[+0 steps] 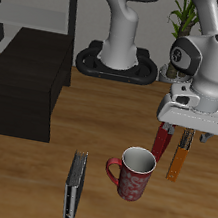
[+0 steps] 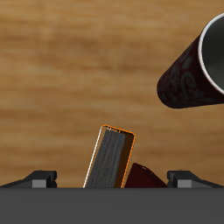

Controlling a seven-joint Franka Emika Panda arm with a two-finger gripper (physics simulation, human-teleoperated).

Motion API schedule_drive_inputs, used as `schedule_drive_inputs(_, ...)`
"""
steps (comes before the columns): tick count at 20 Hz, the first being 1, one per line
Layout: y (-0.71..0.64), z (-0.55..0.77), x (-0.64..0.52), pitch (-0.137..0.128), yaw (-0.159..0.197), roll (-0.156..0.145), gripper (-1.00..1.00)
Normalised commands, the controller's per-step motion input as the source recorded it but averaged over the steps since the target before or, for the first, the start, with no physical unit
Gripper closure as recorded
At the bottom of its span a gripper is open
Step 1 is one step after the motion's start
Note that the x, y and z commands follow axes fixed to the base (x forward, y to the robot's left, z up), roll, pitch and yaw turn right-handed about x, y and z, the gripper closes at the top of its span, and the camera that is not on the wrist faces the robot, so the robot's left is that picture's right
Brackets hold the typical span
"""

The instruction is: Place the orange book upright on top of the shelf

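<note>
The orange book (image 1: pixel 177 160) stands nearly upright on the table beside a dark red book (image 1: pixel 162 141). My gripper (image 1: pixel 183 132) hangs directly over their tops. In the wrist view the orange book (image 2: pixel 110 157) shows its grey page edge between my fingers, tilted, with the dark red book (image 2: pixel 147 178) against it. Both fingertips (image 2: pixel 39 179) sit far apart and clear of the book, so the gripper (image 2: pixel 112 180) is open. The shelf (image 1: pixel 26 81), a low black box with a flat top, stands well across the table from the gripper.
A dark red mug (image 1: pixel 133 173) stands close to the orange book, nearer the front edge. A black-and-grey book (image 1: pixel 74 184) stands upright on the table beside the mug. A tall grey rack (image 1: pixel 38 2) stands behind the shelf.
</note>
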Motion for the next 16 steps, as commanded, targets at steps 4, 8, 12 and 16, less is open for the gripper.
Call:
schedule_drive_inputs(4, 0.01, -0.15, 0.03, 0.019, 0.001, 0.008, -1.00)
schedule_drive_inputs(8, 0.07, -0.22, 0.01, 0.030, 0.005, 0.045, -1.00)
schedule_drive_inputs(12, -0.08, -0.08, 0.06, 0.010, -0.007, 0.002, 1.00)
schedule_drive_inputs(16, -0.13, 0.03, 0.08, 0.000, -0.003, -0.010, 1.00)
